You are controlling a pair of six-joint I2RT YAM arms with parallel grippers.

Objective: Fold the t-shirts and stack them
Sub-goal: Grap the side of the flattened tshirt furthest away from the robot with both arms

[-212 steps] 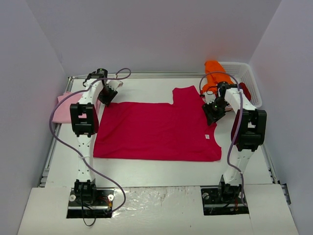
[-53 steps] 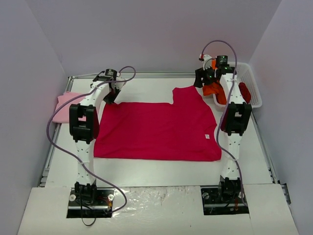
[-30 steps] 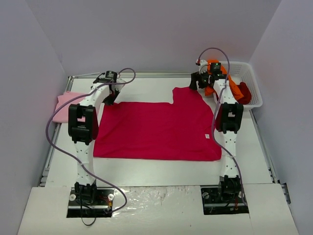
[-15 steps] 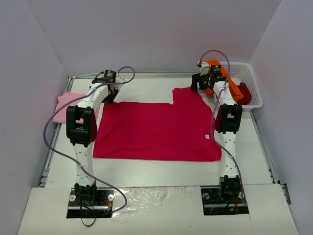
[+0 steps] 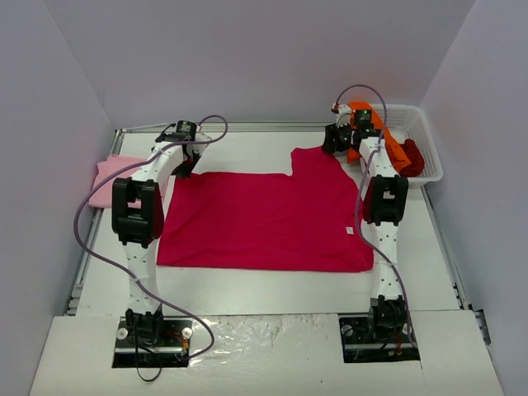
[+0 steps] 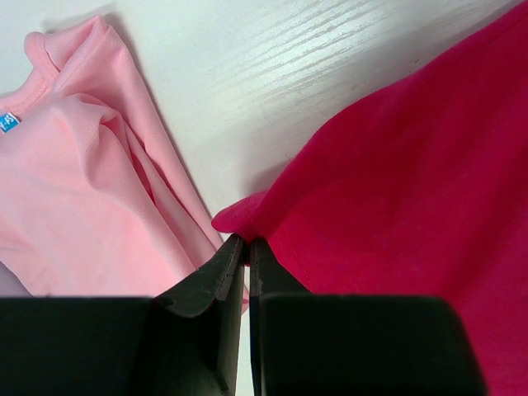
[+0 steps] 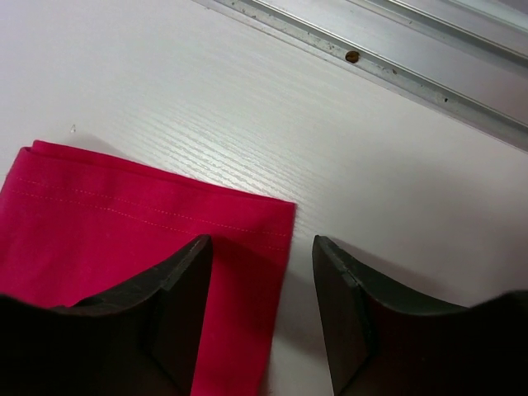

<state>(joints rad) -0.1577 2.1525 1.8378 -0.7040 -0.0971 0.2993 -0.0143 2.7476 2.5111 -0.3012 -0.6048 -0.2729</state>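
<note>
The large crimson t-shirt lies spread flat across the table. My left gripper is at its far left corner, shut on a pinched fold of the crimson cloth, as the left wrist view shows at the fingertips. The pale pink t-shirt lies folded just left of it. My right gripper hovers at the far right sleeve, open, its jaws straddling the sleeve's hemmed corner. An orange t-shirt drapes over the basket edge, and a dark red one sits inside.
A white mesh basket stands at the far right corner, close behind the right arm. A metal rail runs along the table's far edge. Purple cables loop off both wrists.
The right arm has swung from beside the collar up to the far sleeve corner and settled low over it. The left gripper stays pinched on the far left corner.
</note>
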